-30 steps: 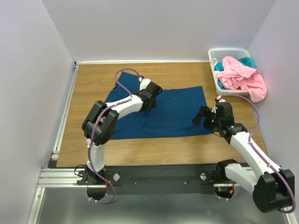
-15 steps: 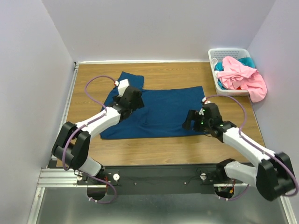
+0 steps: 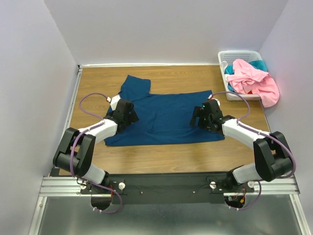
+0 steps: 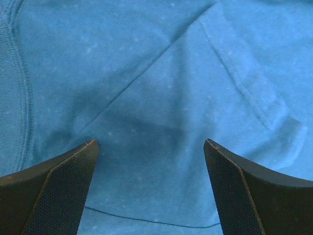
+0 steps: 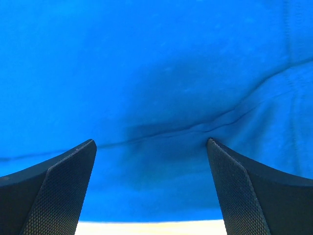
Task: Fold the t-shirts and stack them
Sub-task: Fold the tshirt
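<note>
A large dark navy-teal t-shirt [image 3: 166,115] lies spread flat on the wooden table, one sleeve sticking out at the back left. My left gripper [image 3: 128,111] is open low over its left part; the left wrist view shows only blue cloth [image 4: 156,98] with a seam between the wide jaws. My right gripper [image 3: 199,116] is open low over the shirt's right part; the right wrist view shows blue cloth [image 5: 156,73] and its hem. A pink t-shirt [image 3: 254,81] and a brighter teal one [image 3: 260,64] lie bunched in the basket.
A white slatted plastic basket [image 3: 226,56] stands at the back right corner, the pink shirt hanging over its near rim. Bare wooden table [image 3: 166,154] shows in front of the spread shirt. Walls close in the left, back and right sides.
Both grippers have moved over the spread shirt: the left one toward me and leftward toward the shirt's left edge, the right one forward and inward onto its right part. The shirt lies as before.
</note>
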`<state>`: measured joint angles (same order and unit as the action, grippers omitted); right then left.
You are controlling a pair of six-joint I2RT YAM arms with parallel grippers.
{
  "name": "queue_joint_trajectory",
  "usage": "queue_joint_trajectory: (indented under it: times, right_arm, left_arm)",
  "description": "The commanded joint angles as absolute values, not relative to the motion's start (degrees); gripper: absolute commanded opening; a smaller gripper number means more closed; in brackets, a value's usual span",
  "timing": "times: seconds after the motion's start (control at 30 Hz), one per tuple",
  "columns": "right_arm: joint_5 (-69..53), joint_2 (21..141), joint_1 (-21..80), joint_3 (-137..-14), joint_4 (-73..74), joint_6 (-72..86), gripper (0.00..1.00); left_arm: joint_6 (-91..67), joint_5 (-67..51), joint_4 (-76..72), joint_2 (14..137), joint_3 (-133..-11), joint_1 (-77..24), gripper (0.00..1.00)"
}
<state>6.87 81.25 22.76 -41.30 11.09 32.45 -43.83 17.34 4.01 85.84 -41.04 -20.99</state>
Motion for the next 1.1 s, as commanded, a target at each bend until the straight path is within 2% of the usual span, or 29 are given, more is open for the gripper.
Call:
queue_joint_trajectory:
  times: [0.0, 0.2, 0.6, 1.07]
  right_arm:
    - [10.9, 84.3, 21.4, -42.1, 10.6, 34.2, 1.00]
    - [10.3, 86.1, 21.1, -40.3, 11.0, 34.9, 1.00]
    - [4.9, 75.7, 21.1, -35.1, 14.8, 34.3, 1.00]
    - [2.1, 69.4, 21.1, -30.9, 19.0, 36.7, 1.00]
  left_arm:
    - [-44.6, 16.2, 1.9, 85.3, -39.6, -20.1, 0.96]
    - [-45.1, 16.1, 3.6, 85.5, -38.8, -19.3, 0.96]
    - [-50.4, 14.0, 12.9, 80.9, -33.0, -19.3, 0.96]
    - [-53.4, 10.7, 17.5, 74.4, -32.1, -21.8, 0.98]
